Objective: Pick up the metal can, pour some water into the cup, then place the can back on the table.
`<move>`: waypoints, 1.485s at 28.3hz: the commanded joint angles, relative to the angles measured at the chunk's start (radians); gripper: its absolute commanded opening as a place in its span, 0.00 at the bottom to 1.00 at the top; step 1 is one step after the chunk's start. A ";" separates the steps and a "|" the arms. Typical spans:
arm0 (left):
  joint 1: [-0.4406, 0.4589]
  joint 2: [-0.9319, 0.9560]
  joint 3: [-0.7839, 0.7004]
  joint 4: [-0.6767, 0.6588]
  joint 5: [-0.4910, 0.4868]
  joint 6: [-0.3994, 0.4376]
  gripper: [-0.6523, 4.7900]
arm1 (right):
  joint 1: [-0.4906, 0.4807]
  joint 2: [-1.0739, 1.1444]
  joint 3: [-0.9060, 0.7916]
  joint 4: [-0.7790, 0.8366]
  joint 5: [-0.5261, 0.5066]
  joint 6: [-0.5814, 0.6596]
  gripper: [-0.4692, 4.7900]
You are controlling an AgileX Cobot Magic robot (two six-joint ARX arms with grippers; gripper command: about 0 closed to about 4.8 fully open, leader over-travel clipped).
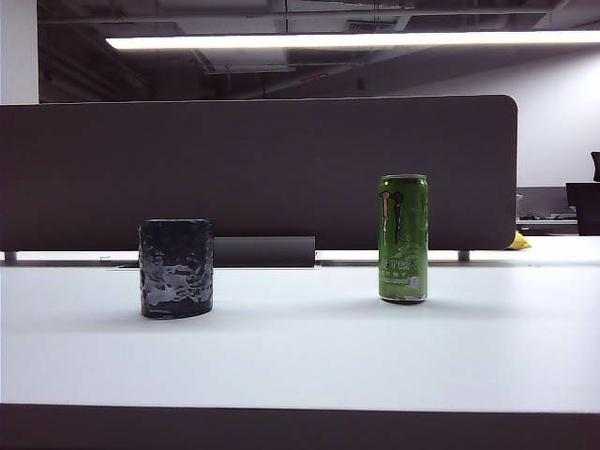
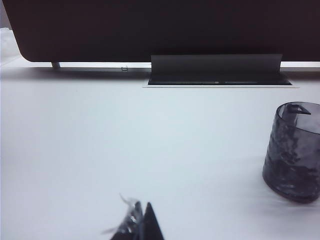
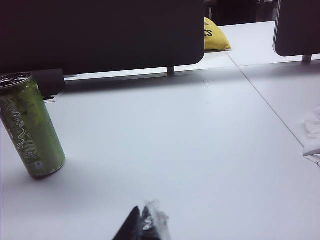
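Observation:
The tall green metal can (image 1: 403, 238) stands upright on the white table (image 1: 300, 347), right of centre. It shows again in the right wrist view as the can (image 3: 32, 126), off to one side and well away from my right gripper (image 3: 141, 220). The short dark bumpy cup (image 1: 176, 268) stands upright on the left; in the left wrist view the cup (image 2: 293, 151) is far from my left gripper (image 2: 142, 220). Both grippers are shut with nothing between their fingers, and neither shows in the exterior view.
A dark grey partition panel (image 1: 258, 169) runs along the back of the table, with a dark cable box (image 2: 216, 70) at its foot. A yellow bag (image 3: 214, 36) lies behind the panel. White cloth (image 3: 313, 137) lies at the table's right side.

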 commanded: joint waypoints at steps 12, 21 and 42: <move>-0.001 0.001 0.002 0.013 0.000 0.000 0.11 | 0.001 -0.001 -0.002 0.016 0.002 0.004 0.09; -0.001 0.001 0.001 0.013 0.000 0.000 0.11 | 0.002 -0.001 -0.002 0.046 -0.133 0.101 0.09; -0.385 0.001 0.001 0.013 0.000 0.000 0.11 | 0.002 -0.001 0.004 0.146 -0.317 0.354 0.11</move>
